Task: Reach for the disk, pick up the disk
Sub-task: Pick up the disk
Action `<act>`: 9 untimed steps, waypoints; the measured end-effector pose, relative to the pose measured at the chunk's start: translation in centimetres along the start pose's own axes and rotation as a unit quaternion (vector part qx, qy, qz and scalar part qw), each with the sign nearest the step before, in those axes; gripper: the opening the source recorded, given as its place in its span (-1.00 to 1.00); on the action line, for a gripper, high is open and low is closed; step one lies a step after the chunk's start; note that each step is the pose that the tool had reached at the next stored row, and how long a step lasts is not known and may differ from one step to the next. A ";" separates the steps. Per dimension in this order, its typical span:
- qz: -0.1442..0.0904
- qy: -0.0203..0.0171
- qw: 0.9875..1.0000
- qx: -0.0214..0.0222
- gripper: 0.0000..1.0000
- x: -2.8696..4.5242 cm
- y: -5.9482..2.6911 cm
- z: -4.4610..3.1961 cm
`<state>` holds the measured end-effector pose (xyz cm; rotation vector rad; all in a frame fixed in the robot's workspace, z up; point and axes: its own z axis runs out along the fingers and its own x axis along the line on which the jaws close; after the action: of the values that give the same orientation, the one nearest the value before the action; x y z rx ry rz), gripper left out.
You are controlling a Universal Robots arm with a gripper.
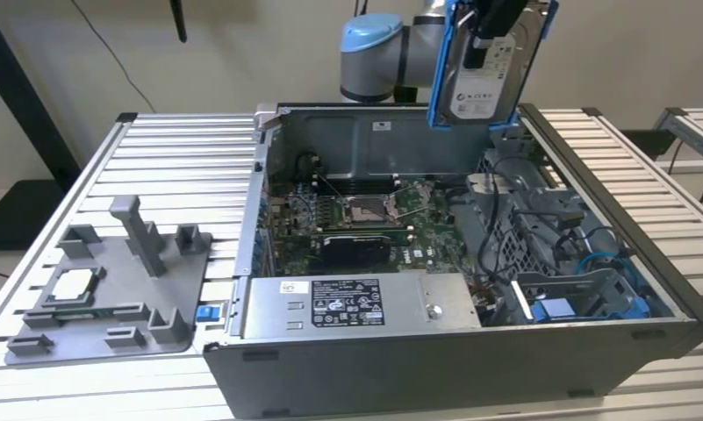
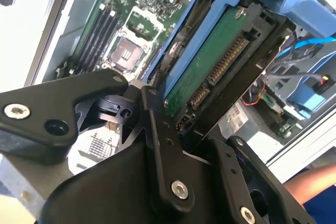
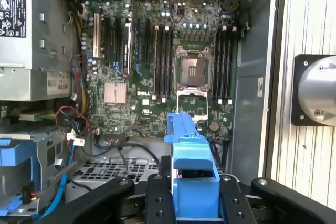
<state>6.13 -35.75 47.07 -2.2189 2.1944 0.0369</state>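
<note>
The disk (image 1: 483, 86), a silver-grey drive with a white label framed by blue rails, hangs upright in the air above the back edge of the open computer case (image 1: 445, 368). My gripper (image 1: 493, 31) is shut on its upper part. In the second wrist view the disk (image 2: 220, 61) shows its green circuit board and connector, clamped between the black fingers (image 2: 157, 145). In the first wrist view the blue rail (image 3: 191, 163) of the disk stands between the fingers (image 3: 157, 203), with the motherboard far beneath.
The case holds a motherboard (image 1: 351, 215), a power supply (image 1: 351, 303) and a drive cage with blue cables (image 1: 574, 289). A grey fixture tray (image 1: 105, 289) with a small silver chip (image 1: 70, 285) lies on the slatted table at the exterior view's left.
</note>
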 end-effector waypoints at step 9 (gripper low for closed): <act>0.000 0.000 1.000 0.000 -1.00 0.04 -2.96 -0.01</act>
<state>9.09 -35.76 47.07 -2.2188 2.1945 0.0370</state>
